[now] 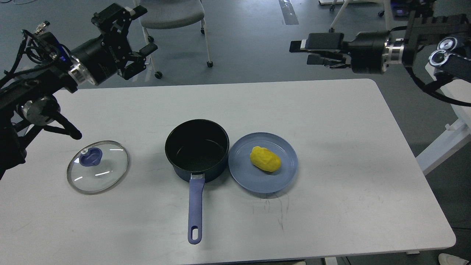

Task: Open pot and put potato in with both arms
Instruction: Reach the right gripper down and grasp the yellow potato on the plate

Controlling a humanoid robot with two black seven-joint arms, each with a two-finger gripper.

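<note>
Pot [197, 149] open, black inside empty, handle toward near table edge. Lid [97, 166] flat on table [349, 147], well left of pot, knob up. Opening step looks done. Potato [265, 158] on plate [279, 180] just right of pot, untouched; putting it in remains.

Left gripper [141, 31] raised above table's far left corner, fingers wide, empty. Right gripper [300, 51] raised beyond far edge, pointing left, fingers spread, holding nothing. Both well apart from potato.

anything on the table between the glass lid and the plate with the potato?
Head view: only the pot, open and empty, sits between the lid and the plate. The potato lies on the plate.
</note>
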